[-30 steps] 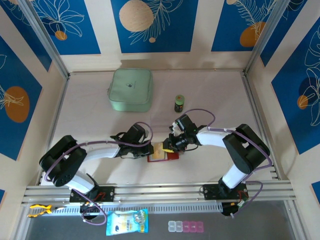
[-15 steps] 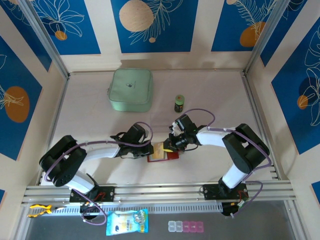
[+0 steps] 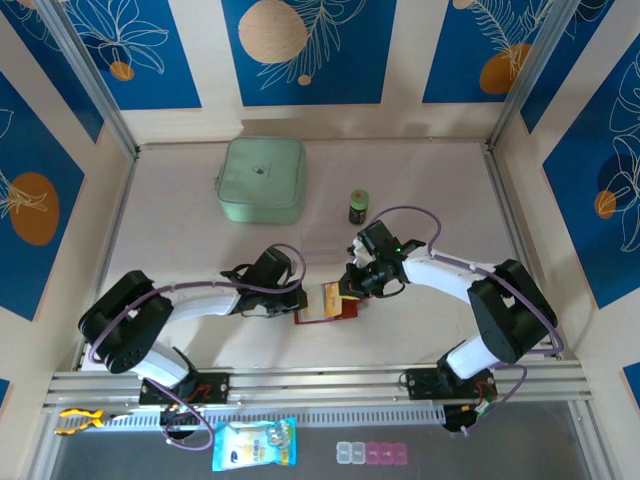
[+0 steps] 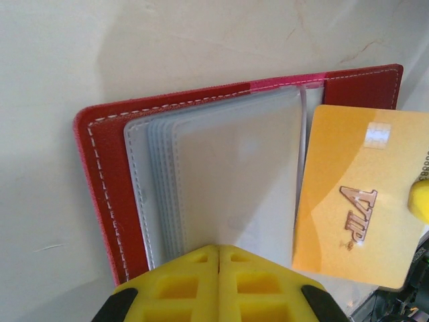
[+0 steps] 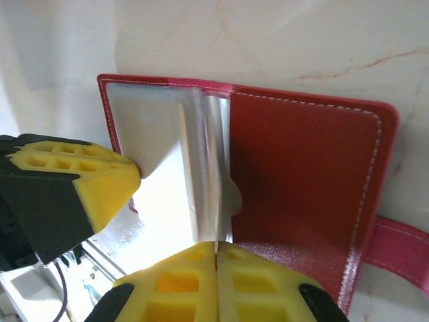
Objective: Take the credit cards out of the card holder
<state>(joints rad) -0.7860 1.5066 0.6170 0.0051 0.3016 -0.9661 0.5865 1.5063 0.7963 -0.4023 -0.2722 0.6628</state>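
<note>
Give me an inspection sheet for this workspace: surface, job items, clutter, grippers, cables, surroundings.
Surface: pale table, no spills seen.
Job's things: red card holder lies open; orange card sticks out beside its clear pockets.
Clutter: green case and small jar, both toward the far wall.
Grippers: left gripper shut at the pockets' edge; right gripper shut on the card.
Cables: purple cables loop along both arms, off the holder.
Surroundings: blue patterned panels; packet and pill box in front of the rail.
</note>
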